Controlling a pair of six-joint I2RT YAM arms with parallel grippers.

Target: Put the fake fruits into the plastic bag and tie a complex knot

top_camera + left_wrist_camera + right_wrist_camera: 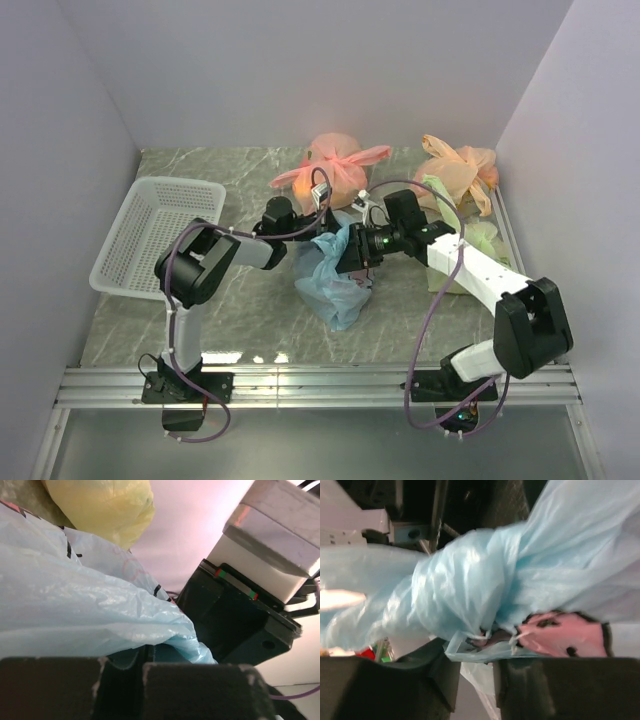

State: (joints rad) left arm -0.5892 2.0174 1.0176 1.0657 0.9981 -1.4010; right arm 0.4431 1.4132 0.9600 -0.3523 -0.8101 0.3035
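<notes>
Since no fruit lies loose on the counter (250,330), the filling looks done. The blue bag (335,285) stretches between both sets of fingers: left fingers (200,692) pinched shut on its film, right fingers (385,690) opening at its twisted neck (460,590). The knot looks unfinished.

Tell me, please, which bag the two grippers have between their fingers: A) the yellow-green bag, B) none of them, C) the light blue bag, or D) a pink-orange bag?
C: the light blue bag lies between the two arms at the middle of the table. In the wrist views its blue film runs into the gap between the fingers of the left gripper and of the right gripper.
</notes>
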